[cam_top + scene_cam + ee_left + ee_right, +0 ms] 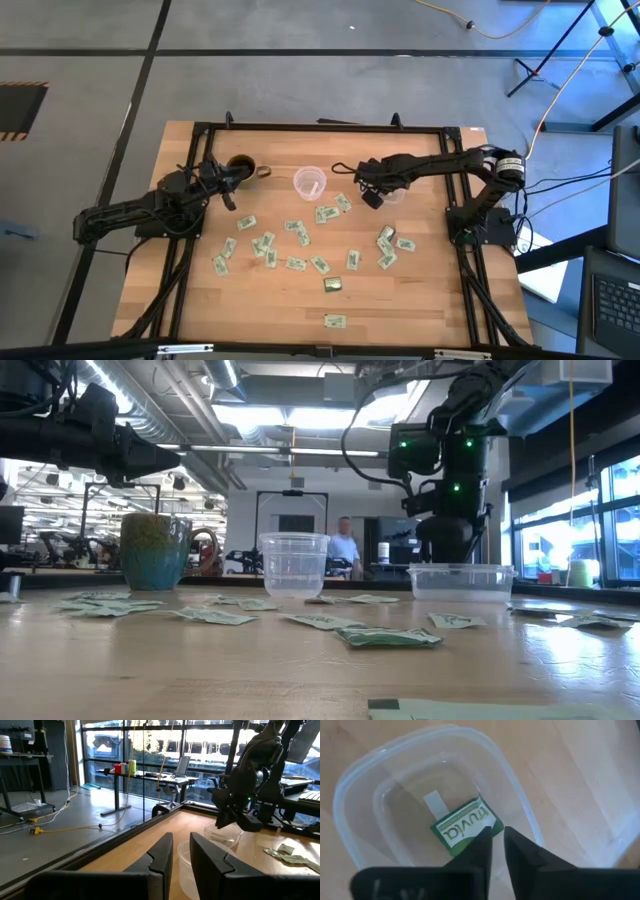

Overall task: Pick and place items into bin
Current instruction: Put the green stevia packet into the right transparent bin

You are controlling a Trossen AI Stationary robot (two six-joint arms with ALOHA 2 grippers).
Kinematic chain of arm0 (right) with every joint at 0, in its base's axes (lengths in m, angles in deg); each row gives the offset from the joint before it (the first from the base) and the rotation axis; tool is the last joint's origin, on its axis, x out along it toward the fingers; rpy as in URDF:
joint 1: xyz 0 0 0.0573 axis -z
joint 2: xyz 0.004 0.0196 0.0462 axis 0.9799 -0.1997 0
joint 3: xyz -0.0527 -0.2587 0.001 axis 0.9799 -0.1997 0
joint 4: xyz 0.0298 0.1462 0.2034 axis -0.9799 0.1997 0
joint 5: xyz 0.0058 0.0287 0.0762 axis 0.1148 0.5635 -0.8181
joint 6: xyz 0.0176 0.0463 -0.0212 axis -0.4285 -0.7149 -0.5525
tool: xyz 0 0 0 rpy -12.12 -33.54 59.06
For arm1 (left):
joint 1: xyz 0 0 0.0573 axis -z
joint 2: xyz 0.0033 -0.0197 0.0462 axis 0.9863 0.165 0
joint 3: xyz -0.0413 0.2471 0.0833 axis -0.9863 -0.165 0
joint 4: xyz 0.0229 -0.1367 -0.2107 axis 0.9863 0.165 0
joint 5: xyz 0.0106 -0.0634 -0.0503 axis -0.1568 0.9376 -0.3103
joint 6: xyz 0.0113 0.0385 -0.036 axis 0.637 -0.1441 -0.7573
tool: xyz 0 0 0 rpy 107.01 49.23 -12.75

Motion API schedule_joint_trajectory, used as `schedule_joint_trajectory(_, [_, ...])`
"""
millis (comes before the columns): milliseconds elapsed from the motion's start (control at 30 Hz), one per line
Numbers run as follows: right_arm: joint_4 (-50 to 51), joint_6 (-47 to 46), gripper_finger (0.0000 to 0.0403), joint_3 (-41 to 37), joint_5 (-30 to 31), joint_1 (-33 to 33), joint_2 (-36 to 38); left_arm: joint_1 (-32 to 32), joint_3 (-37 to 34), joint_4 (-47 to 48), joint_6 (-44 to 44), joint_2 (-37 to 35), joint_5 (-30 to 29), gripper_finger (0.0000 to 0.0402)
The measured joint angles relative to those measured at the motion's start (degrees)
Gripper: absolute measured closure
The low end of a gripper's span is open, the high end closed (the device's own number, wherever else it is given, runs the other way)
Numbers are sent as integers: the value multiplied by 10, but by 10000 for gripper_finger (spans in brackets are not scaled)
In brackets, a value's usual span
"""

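Several small green-and-white packets (298, 236) lie flat and scattered on the wooden table, with one olive-gold packet (333, 285) among them. My right gripper (372, 198) hangs over the clear square bin (350, 785), pointing down, its fingers (482, 845) open by a narrow gap. One green-and-white packet (465, 827) lies flat on the bin's floor just beyond the fingertips. My left gripper (240, 178) waits above the table's far left, beside the mug, also open by a narrow gap (181, 855).
A clear cup (310, 183) stands between the two grippers, close in front of my left gripper (182, 865). A green mug (155, 550) stands at the far left. The low view shows packets (215, 616) across the table and a person in the room behind.
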Motion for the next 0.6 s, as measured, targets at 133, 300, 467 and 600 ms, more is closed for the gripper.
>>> schedule_joint_trajectory(133, [6,12,311,2,0,-3,18,0,0,0,0,0,0,343])
schedule_joint_trajectory(300, [50,15,302,34,0,-23,73,0,0,0,0,0,0,343])
schedule_joint_trajectory(467, [81,-23,301,41,-51,-79,159,0,0,0,0,0,0,343])
schedule_joint_trajectory(600, [81,-51,301,32,-112,-129,215,0,0,0,0,0,0,343])
